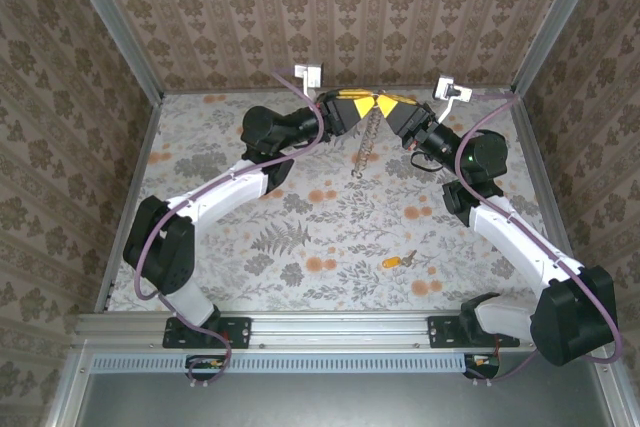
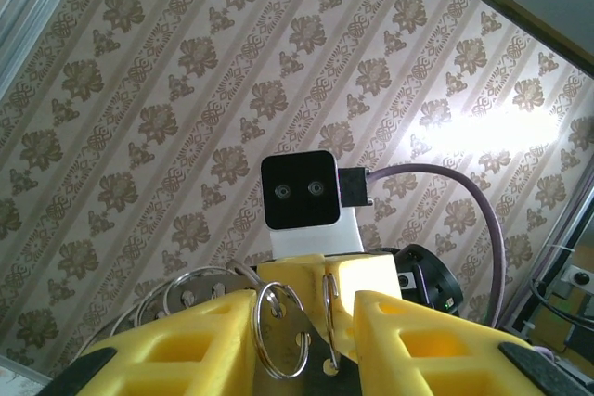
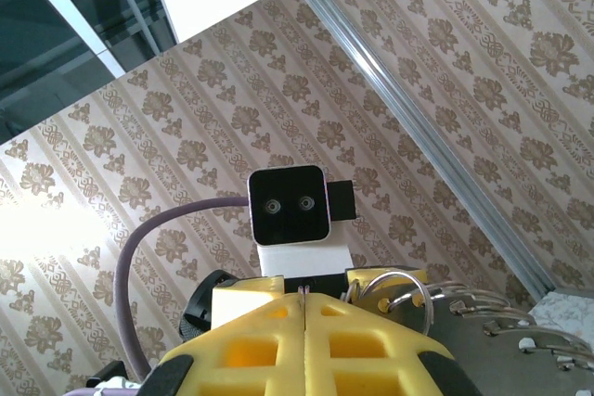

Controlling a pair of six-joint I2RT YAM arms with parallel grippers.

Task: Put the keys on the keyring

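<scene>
At the far middle of the flower-printed table [image 1: 220,137], the two arms meet tip to tip above the surface.

The left gripper [image 1: 360,104] reaches in from the left. In its wrist view its yellow fingers [image 2: 204,326] stand a narrow way apart. A silvery split ring of the keyring [image 2: 281,331] sits face-on in the gap between them, and a second ring stands edge-on just right of it. The face-on ring lies close against the left finger. Whether the jaws actually clamp it, I cannot tell.

Straight below the meeting point of the two tips, the chain part of the keyring [image 1: 367,142] hangs down in a thin line, its lower end toward the table.

The right gripper [image 1: 387,105] faces the left one, fingertips nearly touching it. In its own wrist view its jaws are pressed flat together, leaving only a seam [image 3: 306,317]. More rings [image 3: 401,289] crowd just right of its fingers. From the left wrist view, the edge-on ring runs into the right gripper's pale fingertip block, so it pinches the keyring there.

Well back from both grippers, toward the right arm's base, the key [image 1: 397,261] lies flat on the table, orange head leftward, apart from everything.
</scene>
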